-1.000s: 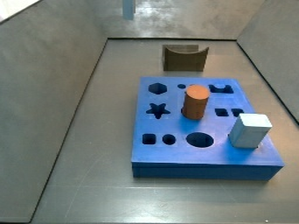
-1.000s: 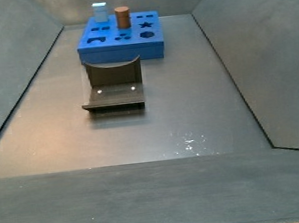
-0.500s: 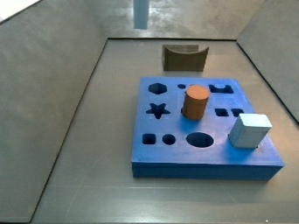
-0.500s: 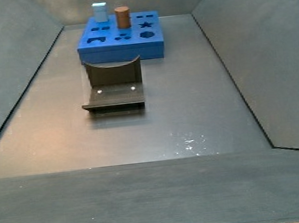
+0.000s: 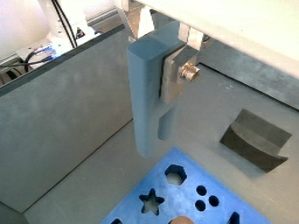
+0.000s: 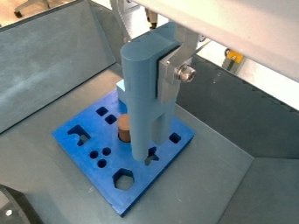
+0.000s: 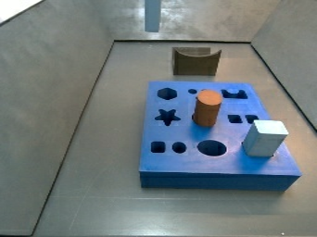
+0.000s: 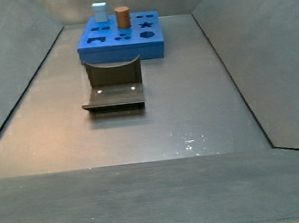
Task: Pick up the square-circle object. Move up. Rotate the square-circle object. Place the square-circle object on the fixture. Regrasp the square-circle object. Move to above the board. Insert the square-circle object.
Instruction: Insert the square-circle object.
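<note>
**Hidden and cut off**

In both wrist views the claw is cropped at the frame edge; only silver finger plates clamping the peg show. In a side view the peg alone shows, claw out of frame. The peg hides part of the board.

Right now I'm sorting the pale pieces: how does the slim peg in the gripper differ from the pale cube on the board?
The square-circle object is long and slim; the cube is short and stout. The square-circle object hangs upright in the gripper, above the board; the cube sits on the board near a corner, beside the orange cylinder. Both are pale blue-grey.
</note>
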Tool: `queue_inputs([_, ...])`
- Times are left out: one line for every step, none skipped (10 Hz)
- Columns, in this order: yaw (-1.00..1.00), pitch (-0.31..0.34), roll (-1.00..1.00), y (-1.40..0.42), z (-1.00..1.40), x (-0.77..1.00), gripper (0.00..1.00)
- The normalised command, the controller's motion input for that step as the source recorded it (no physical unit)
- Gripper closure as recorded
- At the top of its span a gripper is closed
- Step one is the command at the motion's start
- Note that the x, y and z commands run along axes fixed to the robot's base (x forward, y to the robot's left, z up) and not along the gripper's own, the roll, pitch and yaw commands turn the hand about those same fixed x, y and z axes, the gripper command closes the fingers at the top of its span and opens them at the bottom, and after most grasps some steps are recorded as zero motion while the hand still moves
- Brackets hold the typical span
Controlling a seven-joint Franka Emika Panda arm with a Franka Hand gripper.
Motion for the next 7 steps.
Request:
queue_inputs([-0.05, 0.0, 0.01, 0.0, -0.06, -0.14, 1.0])
queue_inputs([-0.74, 0.103, 0.07, -0.32, 0.0, 0.0, 1.0])
queue_inputs([-0.95, 0.0, 0.0, -0.18, -0.01, 0.0, 1.0])
queue_inputs([-0.96, 0.0, 0.0, -0.18, -0.04, 0.0, 1.0])
queue_inputs([-0.95, 0.0, 0.0, -0.19, -0.04, 0.01, 1.0])
queue_inputs([-0.95, 0.0, 0.0, -0.2, -0.05, 0.01, 1.0])
queue_inputs([-0.92, -0.013, 0.0, -0.26, -0.26, 0.0, 1.0])
